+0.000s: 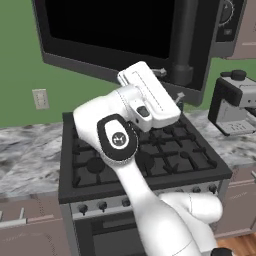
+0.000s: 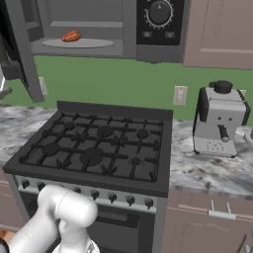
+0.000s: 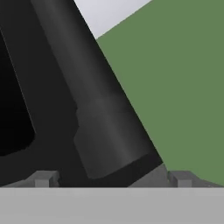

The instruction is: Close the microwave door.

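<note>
dark grey door (image 1: 115,35) with black glass window, swung wide open from the microwave (image 2: 123,29), hanging out above the stove (image 2: 99,148) with its outer face toward the robot's left. hinged on the left side of the box, by the right base view; free edge, with the thick bar handle (image 1: 184,42), farthest out. handle's long axis upright, parallel to the door's free edge; door's own long axis level. grey cavity open behind, round plate (image 2: 78,43) with a reddish morsel (image 2: 72,36) on it, dial panel (image 2: 159,20) to the right.

end effector (image 3: 111,178) up at the handle's lower end, two tips (image 3: 43,178) spread either side of the bar in the hand view, gripping nothing; touching or just short of it, cannot tell. step in hand, seemingly: lining up on the door's free edge, push not yet made. next move likely needs a sideways sweep about the hinge, pressing door or handle toward the cavity until flush.

coffee machine (image 2: 220,118) on the marble bench (image 2: 212,173), right of the stove, well apart.
</note>
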Controlling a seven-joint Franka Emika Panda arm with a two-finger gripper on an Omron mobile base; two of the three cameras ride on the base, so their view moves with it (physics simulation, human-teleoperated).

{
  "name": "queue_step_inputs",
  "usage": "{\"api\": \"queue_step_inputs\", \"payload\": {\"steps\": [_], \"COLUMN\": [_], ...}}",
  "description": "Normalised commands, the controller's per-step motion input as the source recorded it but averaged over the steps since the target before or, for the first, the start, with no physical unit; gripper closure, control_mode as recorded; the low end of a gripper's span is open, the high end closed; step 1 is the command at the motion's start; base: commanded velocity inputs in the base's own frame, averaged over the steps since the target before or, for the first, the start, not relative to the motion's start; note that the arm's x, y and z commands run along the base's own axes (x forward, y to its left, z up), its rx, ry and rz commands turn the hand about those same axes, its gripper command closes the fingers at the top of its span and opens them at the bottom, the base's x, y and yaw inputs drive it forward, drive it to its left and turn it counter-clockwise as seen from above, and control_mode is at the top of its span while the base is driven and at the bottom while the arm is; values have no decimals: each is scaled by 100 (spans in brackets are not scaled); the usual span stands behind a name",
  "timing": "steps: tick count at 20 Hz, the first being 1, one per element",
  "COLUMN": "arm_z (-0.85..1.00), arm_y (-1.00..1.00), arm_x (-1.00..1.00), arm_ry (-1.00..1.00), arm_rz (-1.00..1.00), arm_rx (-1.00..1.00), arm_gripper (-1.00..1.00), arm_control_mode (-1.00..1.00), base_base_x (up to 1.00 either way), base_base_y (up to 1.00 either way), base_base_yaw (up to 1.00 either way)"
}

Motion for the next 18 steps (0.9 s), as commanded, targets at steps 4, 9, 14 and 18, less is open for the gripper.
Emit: {"api": "queue_step_inputs", "payload": {"steps": [4, 9, 14, 18], "arm_z": [15, 2, 0, 0], "arm_y": [0, -13, 0, -4], "arm_x": [40, 52, 60, 76], "arm_ry": [8, 12, 7, 5], "arm_rz": [33, 32, 33, 36], "arm_rx": [0, 0, 0, 0], "arm_gripper": [-100, -100, -100, -100], "arm_control_mode": [-100, -100, -100, -100], "base_base_x": [0, 0, 0, 0], "base_base_y": [0, 0, 0, 0], "base_base_yaw": [0, 0, 0, 0]}}
